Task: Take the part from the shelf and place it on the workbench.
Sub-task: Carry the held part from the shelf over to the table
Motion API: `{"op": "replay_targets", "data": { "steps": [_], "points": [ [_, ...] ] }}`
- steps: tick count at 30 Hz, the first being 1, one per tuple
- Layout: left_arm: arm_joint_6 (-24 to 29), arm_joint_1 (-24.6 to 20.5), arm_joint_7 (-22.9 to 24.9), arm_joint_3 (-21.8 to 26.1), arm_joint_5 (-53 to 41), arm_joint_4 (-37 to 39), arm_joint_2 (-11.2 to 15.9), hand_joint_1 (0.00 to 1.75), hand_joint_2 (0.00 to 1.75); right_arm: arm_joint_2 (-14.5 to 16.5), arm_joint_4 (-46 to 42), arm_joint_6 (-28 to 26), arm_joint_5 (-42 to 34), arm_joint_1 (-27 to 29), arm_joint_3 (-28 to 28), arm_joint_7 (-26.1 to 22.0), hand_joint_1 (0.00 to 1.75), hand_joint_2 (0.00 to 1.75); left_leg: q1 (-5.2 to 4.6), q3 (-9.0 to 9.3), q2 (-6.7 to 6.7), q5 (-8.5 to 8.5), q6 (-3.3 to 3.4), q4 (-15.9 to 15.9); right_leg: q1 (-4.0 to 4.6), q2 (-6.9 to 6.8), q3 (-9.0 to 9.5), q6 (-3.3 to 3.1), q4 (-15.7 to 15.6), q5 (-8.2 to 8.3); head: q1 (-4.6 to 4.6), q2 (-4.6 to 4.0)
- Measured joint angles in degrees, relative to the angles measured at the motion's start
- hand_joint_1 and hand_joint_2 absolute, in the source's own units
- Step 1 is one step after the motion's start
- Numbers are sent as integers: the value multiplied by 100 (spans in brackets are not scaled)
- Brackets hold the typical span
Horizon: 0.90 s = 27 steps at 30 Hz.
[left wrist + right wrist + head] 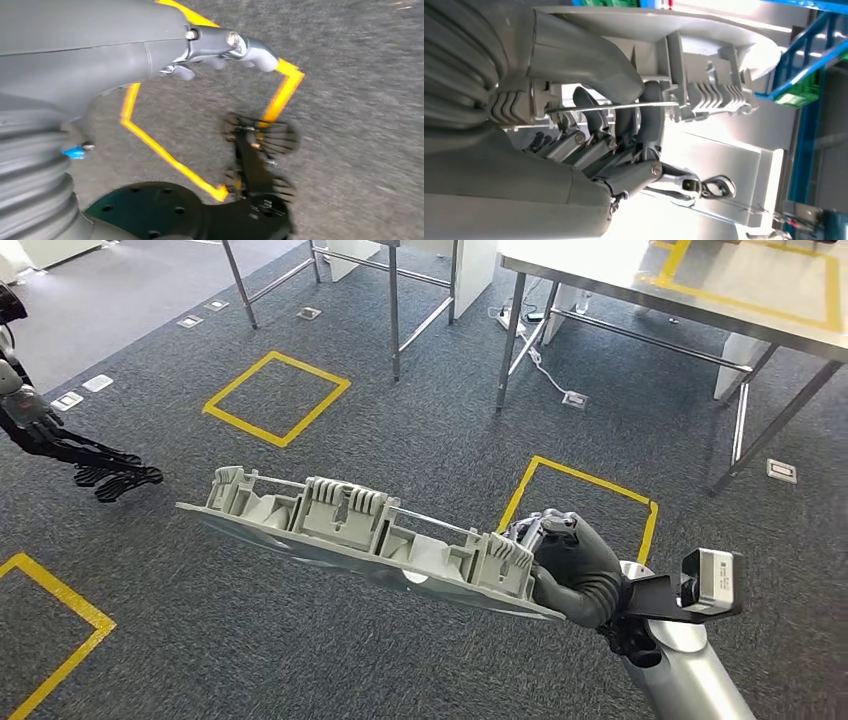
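Head view: right hand (570,565) grips one end of the long grey plastic part (360,540), held over dark carpet (400,430); workbench (720,285) at 1 o'clock. Left hand (60,445) at 9 o'clock, empty, fingers apart.
Left wrist view: blurry, thumb (220,47) probably uncurled.
Right wrist view: fingers (644,115) wrapped round the part.

The part (360,535) looks like matt light-grey moulded plastic, ribbed, with a thin shiny metal rod along it. The right hand (575,570) has a smooth, matt grey thumb and darker fingers with bare metal screws. The floor (420,430) is rough dark-grey carpet marked with glossy yellow tape (277,398). The counter (740,285) has a smooth pale top on metal legs.
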Motion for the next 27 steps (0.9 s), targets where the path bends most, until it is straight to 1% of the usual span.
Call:
{"op": "replay_targets", "data": {
  "steps": [1, 2, 3, 4, 5, 6, 7, 8, 9, 10, 11, 12, 13, 14, 15, 16, 17, 18, 19, 20, 21, 22, 23, 24, 25, 26, 27],
  "points": [
    [-1, -1, 57, 0, -11, 0, -4, 0, 175, 1, -2, -3, 7, 4, 3, 6, 175, 175, -6, 2, 44, 11, 50, -3, -7, 37, -9, 33, -11, 11, 2, -1],
    [-1, -2, 120, 0, -17, -1, -10, 0, 175, 1, -3, -4, 11, 9, 6, 10, 175, 175, -7, 1, 86, 19, 92, -9, -11, 33, -14, 63, -11, 11, 5, -1],
    [1, -3, 183, 0, -21, -2, -15, 0, 175, 1, -3, -5, 15, 13, 7, 12, 175, 175, -3, 2, 126, 27, 132, -16, -12, -32, -41, 90, 45, -28, 16, -1],
    [10, -3, 248, 0, -25, -2, -19, 0, 175, 1, -3, -5, 17, 13, 8, 11, 175, 175, 4, 2, 169, 34, 168, -25, -9, -131, -116, 114, 208, -128, 32, -1],
    [27, -2, 319, 0, -33, -3, -21, 0, 175, 1, -3, -5, 19, 13, 10, 8, 175, 175, 5, 2, 213, 34, 195, -29, -5, -246, -252, 132, 501, -290, 49, 0],
    [51, 2, 394, 0, -41, -4, -19, 0, 175, 1, -1, -4, 20, 12, 13, 1, 175, 175, -1, 0, 257, 29, 215, -29, -2, -333, -441, 148, 892, -483, 64, 0],
    [79, 7, 467, 0, -48, -4, -16, 0, 175, 0, 1, -4, 20, 16, 16, -7, 175, 175, -9, -2, 306, 25, 226, -28, -3, -364, -640, 158, 1296, -651, 69, 0],
    [106, 11, 532, 1, -46, -4, -13, 0, 175, -1, 3, -5, 21, 26, 17, -14, 175, 175, -16, -1, 355, 19, 231, -28, -3, -373, -787, 159, 1585, -734, 71, 0],
    [135, 12, 583, 6, -30, -5, -8, 0, 175, -5, 5, -8, 26, 40, 19, -23, 175, 175, -23, 2, 403, 14, 233, -27, -1, -377, -831, 151, 1660, -701, 73, 0],
    [167, 10, 623, 20, -3, -6, -3, 0, 175, -12, 6, -13, 32, 55, 18, -34, 175, 175, -30, 11, 447, 6, 232, -27, 5, -391, -751, 131, 1489, -560, 78, 0],
    [207, 7, 656, 40, 36, -7, 3, 0, 175, -22, 5, -16, 38, 69, 18, -50, 175, 175, -36, 25, 489, -3, 227, -27, 17, -431, -564, 98, 1116, -356, 84, 0],
    [249, 4, 685, 65, 78, -8, 8, 0, 175, -35, 2, -20, 44, 78, 17, -71, 175, 175, -42, 41, 527, -14, 218, -27, 45, -534, -341, 51, 670, -182, 92, 0],
    [292, 2, 710, 93, 110, -9, 19, 0, 175, -45, -1, -22, 46, 85, 17, -89, 175, 175, -52, 54, 562, -26, 200, -26, 77, -624, -158, 8, 305, -58, 96, 0],
    [331, 1, 733, 120, 145, -11, 35, 0, 175, -53, -5, -23, 47, 90, 16, -107, 175, 175, -60, 64, 595, -35, 174, -27, 108, -689, -50, -29, 78, 0, 99, 0],
    [368, 1, 754, 151, 175, -13, 53, 0, 175, -60, -11, -25, 49, 99, 13, -121, 175, 175, -65, 73, 630, -42, 145, -33, 133, -718, -17, -57, -11, 2, 100, 0],
    [402, -1, 773, 183, 203, -16, 74, 0, 175, -69, -15, -26, 52, 111, 9, -133, 175, 175, -68, 86, 669, -45, 113, -44, 143, -670, -24, -75, -16, 10, 102, 0],
    [432, -3, 791, 210, 234, -20, 96, 0, 175, -79, -23, -29, 58, 125, 6, -142, 175, 175, -69, 94, 699, -55, 81, -51, 125, -623, -20, -102, -36, 25, 103, 0],
    [457, -5, 805, 237, 263, -24, 118, 0, 175, -90, -31, -33, 64, 137, 2, -149, 175, 175, -69, 95, 670, -88, 51, -22, 103, -581, -5, -131, -62, 40, 101, 0],
    [471, -7, 816, 261, 286, -27, 135, 0, 175, -98, -38, -36, 71, 145, 1, -154, 175, 175, -67, 53, 587, -174, 23, 98, 75, -542, 13, -162, -89, 57, 92, 0],
    [478, -7, 824, 285, 303, -30, 153, 0, 175, -101, -45, -38, 76, 153, 2, -158, 175, 175, -61, -51, 475, -317, -2, 341, 48, -506, 31, -187, -110, 69, 76, 0],
    [480, -4, 828, 311, 314, -31, 166, 0, 175, -103, -47, -41, 80, 160, 6, -163, 175, 175, -53, -210, 359, -497, -22, 696, 43, -466, 35, -202, -112, 69, 60, 0],
    [479, 2, 830, 336, 316, -31, 175, 0, 175, -103, -47, -44, 82, 170, 11, -167, 175, 175, -46, -406, 293, -670, -38, 1095, 40, -421, 34, -211, -108, 68, 45, 0],
    [474, 11, 827, 356, 317, -31, 185, 0, 175, -102, -47, -49, 85, 184, 15, -169, 175, 175, -42, -569, 269, -767, -51, 1409, 39, -370, 32, -213, -102, 67, 36, 0],
    [461, 19, 816, 368, 317, -31, 193, 0, 175, -102, -47, -53, 90, 201, 19, -171, 175, 175, -41, -654, 263, -758, -59, 1548, 37, -317, 31, -209, -95, 64, 33, 0],
    [440, 24, 796, 376, 317, -31, 200, 0, 175, -102, -47, -57, 96, 215, 22, -171, 175, 175, -38, -627, 257, -632, -62, 1450, 31, -264, 31, -199, -83, 58, 31, 0],
    [411, 25, 767, 379, 317, -31, 204, 0, 175, -102, -48, -60, 103, 226, 25, -171, 175, 175, -31, -490, 234, -423, -64, 1133, 22, -212, 33, -183, -66, 49, 28, 0],
    [378, 24, 732, 379, 316, -31, 206, 0, 175, -101, -48, -63, 109, 231, 27, -171, 175, 175, -16, -303, 162, -229, -66, 718, 13, -163, 31, -158, -43, 34, 24, 0]
  ]
}}
